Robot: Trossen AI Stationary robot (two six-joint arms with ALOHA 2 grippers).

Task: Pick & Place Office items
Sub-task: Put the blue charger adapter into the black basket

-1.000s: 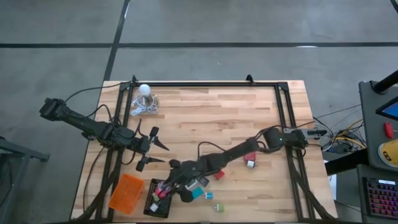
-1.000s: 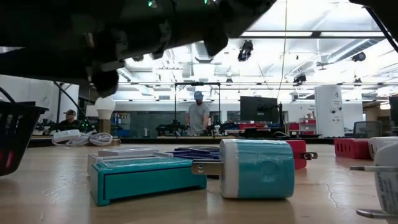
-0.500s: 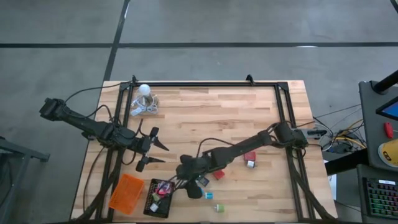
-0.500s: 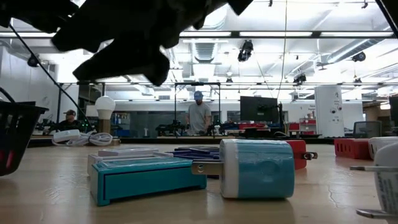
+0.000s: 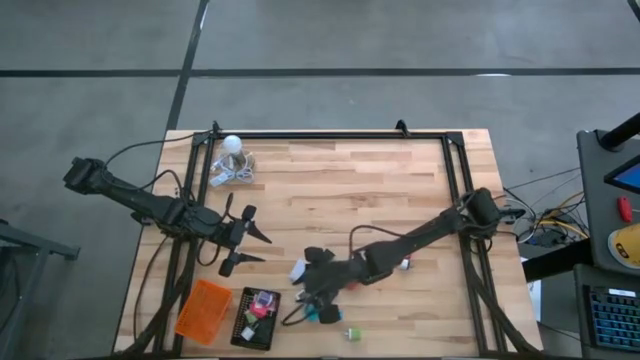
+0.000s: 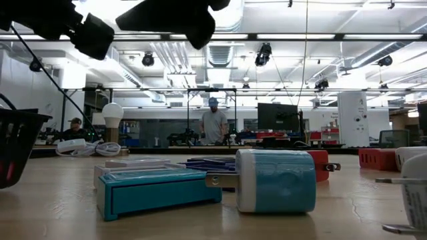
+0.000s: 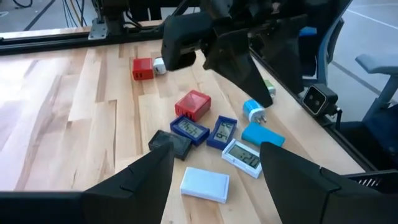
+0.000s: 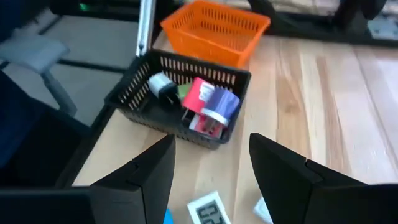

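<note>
The right gripper point(image 5: 318, 283) has drawn back from the black tray point(image 5: 254, 318) toward 3 o'clock and hangs over the office items point(image 5: 328, 314), fingers apart, holding nothing. The left gripper point(image 5: 258, 247) waits spread at 9 o'clock. The high view and the right wrist view show pieces inside the tray. The low view shows a teal box point(image 6: 157, 189) lying flat, long axis crosswise.

On my wooden table point(image 5: 350, 190), an orange tray point(image 5: 203, 309) sits just beside a black tray point(image 5: 243, 325) at the near left corner. A white bulb point(image 5: 232, 145) with its coiled cord point(image 5: 232, 172) rests at the far left. Beyond the table a person point(image 6: 213, 127) stands.
</note>
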